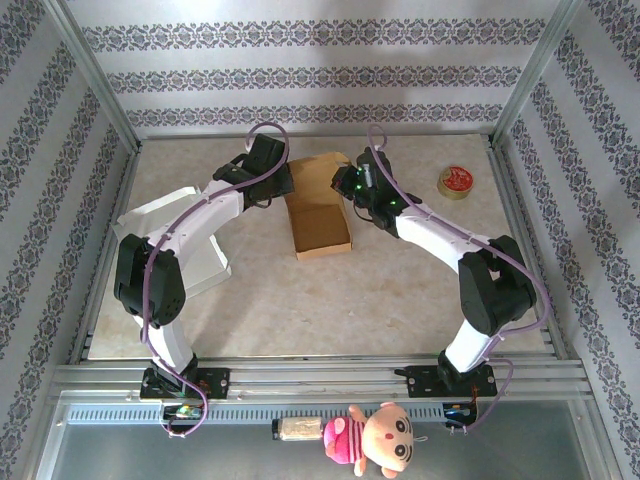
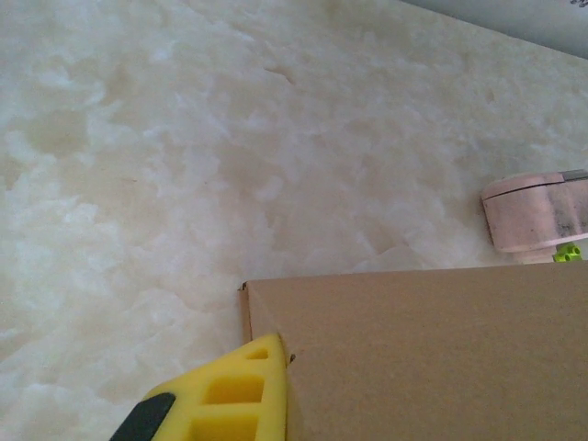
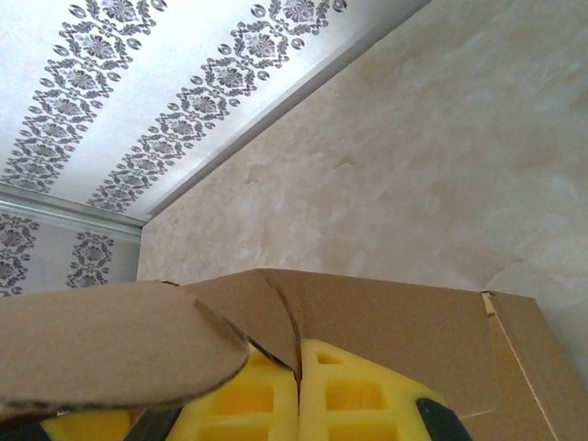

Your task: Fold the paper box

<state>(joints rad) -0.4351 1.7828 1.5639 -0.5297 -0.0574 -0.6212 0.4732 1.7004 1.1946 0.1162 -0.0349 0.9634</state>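
The brown paper box [image 1: 320,232] lies mid-table, its back part [image 1: 318,168] raised between the two grippers. My left gripper [image 1: 283,186] grips the raised part's left edge. In the left wrist view, one yellow finger [image 2: 234,395] presses against the cardboard panel [image 2: 441,358]; the other finger is hidden behind it. My right gripper [image 1: 347,186] holds the right edge. In the right wrist view, both yellow fingers [image 3: 367,400] are pressed together on a thin cardboard wall [image 3: 386,322], with a rounded flap [image 3: 101,344] curling over the left finger.
A white flat sheet [image 1: 190,250] lies under the left arm. A red-and-tan tape roll [image 1: 456,181] sits at the back right. A plush doll [image 1: 380,440] hangs on the front rail. Metal frame posts and patterned walls enclose the table [image 1: 300,310].
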